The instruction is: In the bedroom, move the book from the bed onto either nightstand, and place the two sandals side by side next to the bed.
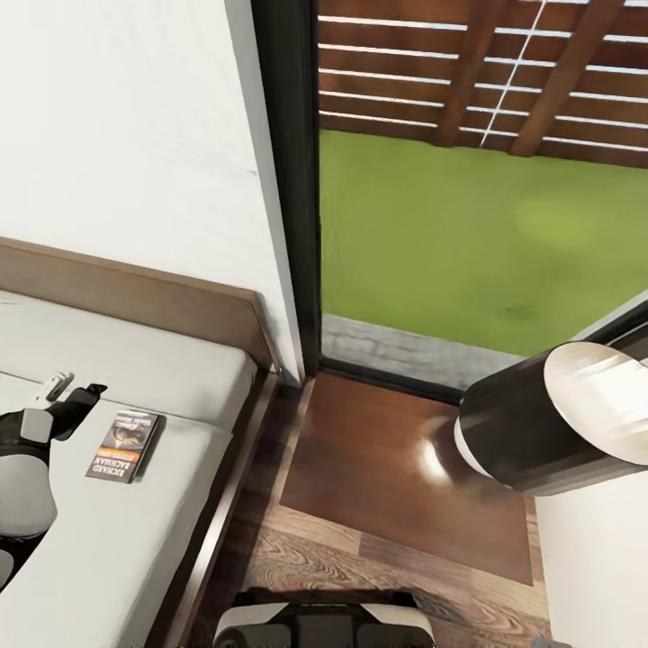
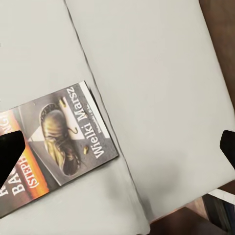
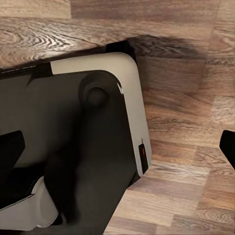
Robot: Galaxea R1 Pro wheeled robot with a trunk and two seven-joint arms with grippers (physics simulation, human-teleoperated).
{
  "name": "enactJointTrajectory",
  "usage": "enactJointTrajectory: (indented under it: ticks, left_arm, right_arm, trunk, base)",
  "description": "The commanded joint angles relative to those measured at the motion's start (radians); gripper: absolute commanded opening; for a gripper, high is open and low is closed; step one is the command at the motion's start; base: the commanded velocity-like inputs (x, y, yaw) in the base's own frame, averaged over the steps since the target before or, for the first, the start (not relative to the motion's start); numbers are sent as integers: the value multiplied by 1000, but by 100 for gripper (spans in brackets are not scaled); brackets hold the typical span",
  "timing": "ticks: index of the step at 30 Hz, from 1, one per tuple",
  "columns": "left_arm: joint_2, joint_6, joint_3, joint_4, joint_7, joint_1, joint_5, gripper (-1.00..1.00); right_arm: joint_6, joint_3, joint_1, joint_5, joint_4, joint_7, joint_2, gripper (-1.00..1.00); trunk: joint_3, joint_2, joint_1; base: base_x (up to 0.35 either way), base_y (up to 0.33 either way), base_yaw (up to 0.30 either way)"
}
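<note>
book (image 1: 124, 445): flat on the bed (image 1: 135, 378) mattress near its edge, by the nightstand (image 1: 387, 468). left gripper (image 1: 72, 389): jaws spread, just beside the book, apparently clear. right gripper (image 3: 120, 147): jaws spread over floor (image 3: 186, 58).

The book (image 1: 123, 445) lies on the bed (image 1: 108, 540) beside the left claw (image 1: 70, 389).
</note>
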Motion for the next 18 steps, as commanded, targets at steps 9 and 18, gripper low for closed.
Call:
enactJointTrajectory:
  ticks: [9,18]
  left_arm:
    - [0,6,-4,-2,-5,-1,-2,100]
    - [0,6,-4,-1,-5,-1,-2,100]
  right_arm:
    - [-1,-3,-1,-7,2,6,0,100]
    - [-1,-4,-1,-7,2,6,0,100]
  trunk:
    - [-15,-2,0]
    - [-34,-37,20]
  base:
    - [0,0,0]
    - [0,0,0]
